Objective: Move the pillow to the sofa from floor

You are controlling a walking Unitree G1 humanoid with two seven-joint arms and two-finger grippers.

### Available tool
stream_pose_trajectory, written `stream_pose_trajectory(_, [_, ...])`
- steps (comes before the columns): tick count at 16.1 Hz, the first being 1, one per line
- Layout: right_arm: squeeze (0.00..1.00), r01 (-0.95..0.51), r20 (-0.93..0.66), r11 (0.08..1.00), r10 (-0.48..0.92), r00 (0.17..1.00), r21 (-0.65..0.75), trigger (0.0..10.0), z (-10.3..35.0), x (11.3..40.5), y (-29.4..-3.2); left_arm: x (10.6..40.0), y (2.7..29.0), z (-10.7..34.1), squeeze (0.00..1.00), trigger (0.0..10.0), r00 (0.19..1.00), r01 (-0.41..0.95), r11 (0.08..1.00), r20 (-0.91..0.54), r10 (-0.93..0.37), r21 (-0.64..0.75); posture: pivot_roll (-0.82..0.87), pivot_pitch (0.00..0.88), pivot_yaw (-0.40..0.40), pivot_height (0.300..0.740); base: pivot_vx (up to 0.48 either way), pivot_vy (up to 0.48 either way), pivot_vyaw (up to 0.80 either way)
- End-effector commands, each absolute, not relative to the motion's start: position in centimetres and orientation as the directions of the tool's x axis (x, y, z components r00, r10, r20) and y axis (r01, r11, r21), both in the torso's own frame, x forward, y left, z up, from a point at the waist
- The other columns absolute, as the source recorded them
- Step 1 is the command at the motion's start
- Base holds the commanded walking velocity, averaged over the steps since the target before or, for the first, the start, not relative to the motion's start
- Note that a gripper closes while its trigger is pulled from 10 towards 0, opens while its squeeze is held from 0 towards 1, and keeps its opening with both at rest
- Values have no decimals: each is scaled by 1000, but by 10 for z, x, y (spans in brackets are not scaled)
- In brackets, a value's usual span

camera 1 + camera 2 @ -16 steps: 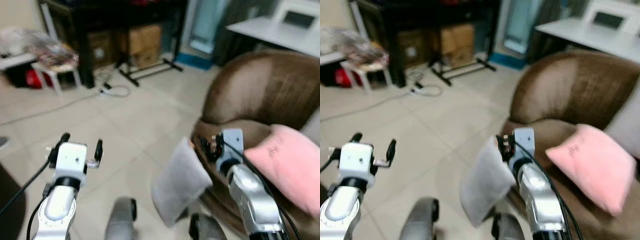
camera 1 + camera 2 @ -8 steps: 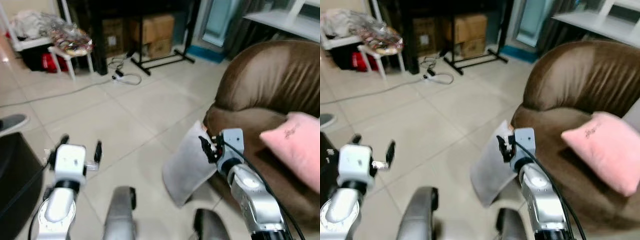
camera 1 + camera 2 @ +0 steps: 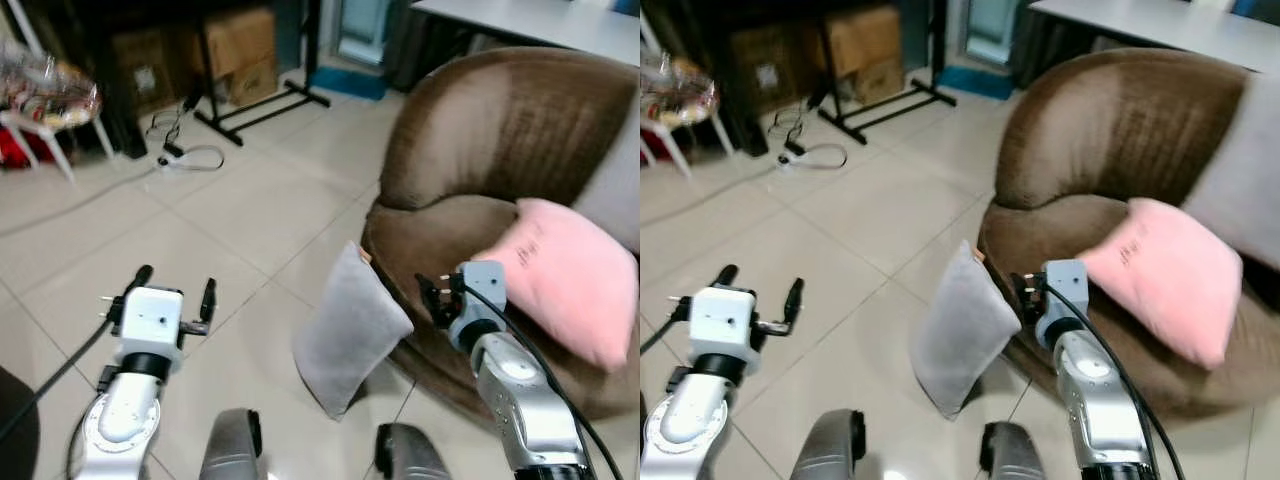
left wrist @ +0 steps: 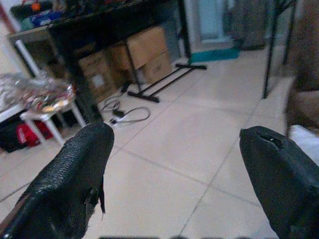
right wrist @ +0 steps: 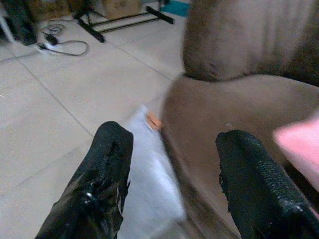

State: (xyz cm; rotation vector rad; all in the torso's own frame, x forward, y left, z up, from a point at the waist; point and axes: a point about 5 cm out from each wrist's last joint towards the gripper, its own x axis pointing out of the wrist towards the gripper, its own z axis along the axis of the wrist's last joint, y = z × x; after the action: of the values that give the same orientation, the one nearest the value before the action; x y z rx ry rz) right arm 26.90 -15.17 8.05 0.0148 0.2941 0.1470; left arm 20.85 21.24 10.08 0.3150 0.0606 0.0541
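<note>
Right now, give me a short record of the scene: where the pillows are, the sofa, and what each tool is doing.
grey pillow: on the tiled floor, standing on edge, leaning against the sofa front
pink pillow: on the sofa seat
sofa: brown, rounded back, on the robot's right
left tool: open, holding nothing, over bare floor
right tool: open, holding nothing, raised near the grey pillow's top edge and the sofa front
task state: grey pillow not yet on the sofa

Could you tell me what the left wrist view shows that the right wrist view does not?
Left wrist alone: the open left claw, cardboard boxes under a dark table, a white stool.

Right wrist alone: the open right claw, the grey square pillow leaning against the brown sofa, a pink cushion's edge.

Both: beige tiled floor, a coiled cable.
</note>
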Motion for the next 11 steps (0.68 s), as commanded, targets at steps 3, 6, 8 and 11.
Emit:
stream_pose_trajectory(3, [0,-136,-296,990,139,945,31,10000,80,268,-155,213,205,105,0,10000,999,-26,955,-28,36,296,41,0,-62,605,320,0,0])
stream_pose_trajectory(6, [0,-155,-295,988,152,943,15,10000,80,269,-154,214,205,105,0,10000,999,-27,955,-26,36,296,42,0,-64,605,316,0,0])
stream_pose_trajectory(8, [0,-181,-295,983,172,940,-4,10000,81,269,-152,214,206,105,0,10000,999,-28,955,-25,37,295,43,0,-65,605,319,0,0])
stream_pose_trajectory(11, [0,-170,-300,985,164,940,6,10000,80,271,-152,214,206,105,0,10000,999,-28,955,-24,37,296,47,0,-70,605,319,0,533])
